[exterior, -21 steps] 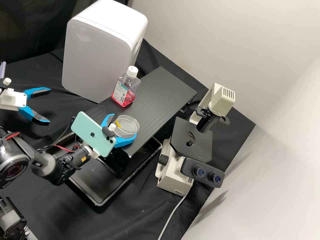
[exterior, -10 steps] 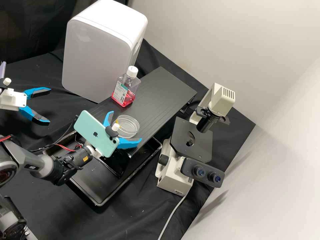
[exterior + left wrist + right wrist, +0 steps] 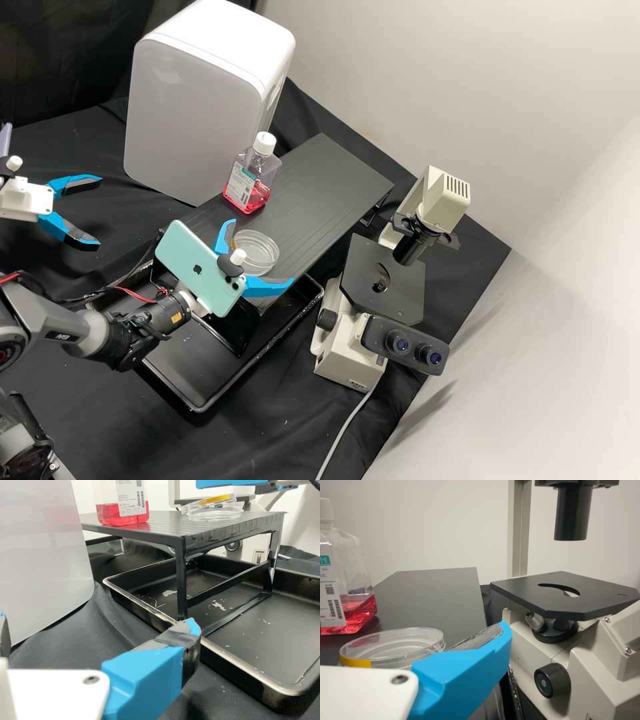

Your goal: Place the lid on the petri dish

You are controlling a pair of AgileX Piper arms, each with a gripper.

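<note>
A clear petri dish (image 3: pixel 257 249) with a yellow band rests on the near end of the raised black platform (image 3: pixel 327 190); a clear lid appears to sit on it. My right gripper (image 3: pixel 263 253) is open, its blue fingers (image 3: pixel 269 285) spread to either side of the dish and apart from it. From the right wrist the dish (image 3: pixel 392 647) lies just beyond one blue finger (image 3: pixel 470 665). My left gripper (image 3: pixel 98 211) hangs open with nothing in it far to the left, over the black cloth. In the left wrist view the dish (image 3: pixel 212 509) shows on the platform's edge.
A flask of red liquid (image 3: pixel 251 175) stands farther back on the platform, before a tall white box (image 3: pixel 200 93). A black tray (image 3: pixel 193 393) lies under the platform. A microscope (image 3: pixel 393 287) stands close on the right.
My right gripper has risen slightly and slid a little along the platform toward the microscope. The dish stays where it was. The left arm has not moved.
</note>
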